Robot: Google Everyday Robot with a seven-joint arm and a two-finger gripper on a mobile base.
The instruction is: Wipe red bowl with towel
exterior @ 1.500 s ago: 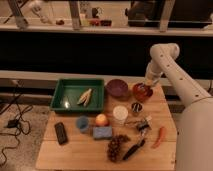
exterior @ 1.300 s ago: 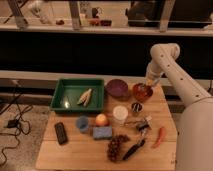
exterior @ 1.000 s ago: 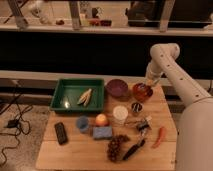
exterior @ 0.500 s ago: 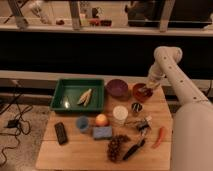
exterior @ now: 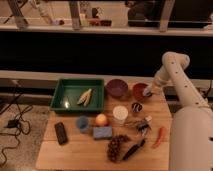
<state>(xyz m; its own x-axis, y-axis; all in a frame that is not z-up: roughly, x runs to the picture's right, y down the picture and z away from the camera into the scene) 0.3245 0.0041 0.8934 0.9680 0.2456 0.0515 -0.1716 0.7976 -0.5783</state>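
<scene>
The red bowl [exterior: 139,91] sits at the back right of the wooden table [exterior: 75,150], just right of the purple bowl [exterior: 117,88]. My gripper [exterior: 148,92] hangs down from the white arm [exterior: 175,75] at the red bowl's right rim, shut. A small pale patch shows at its tip. I cannot tell whether that patch is the towel. No towel shows anywhere else on the table.
A green tray [exterior: 62,95] holding a pale yellow item [exterior: 85,96] stands at the back left. Nearer are a white cup [exterior: 120,113], an orange [exterior: 101,119], a blue cup [exterior: 82,122], a blue sponge [exterior: 102,132], a black remote [exterior: 60,132], grapes [exterior: 116,146] and a red chili [exterior: 160,136].
The arm has shifted a little to the right, and the gripper has gone from over the red bowl down to its right rim. The objects on the table have stayed put.
</scene>
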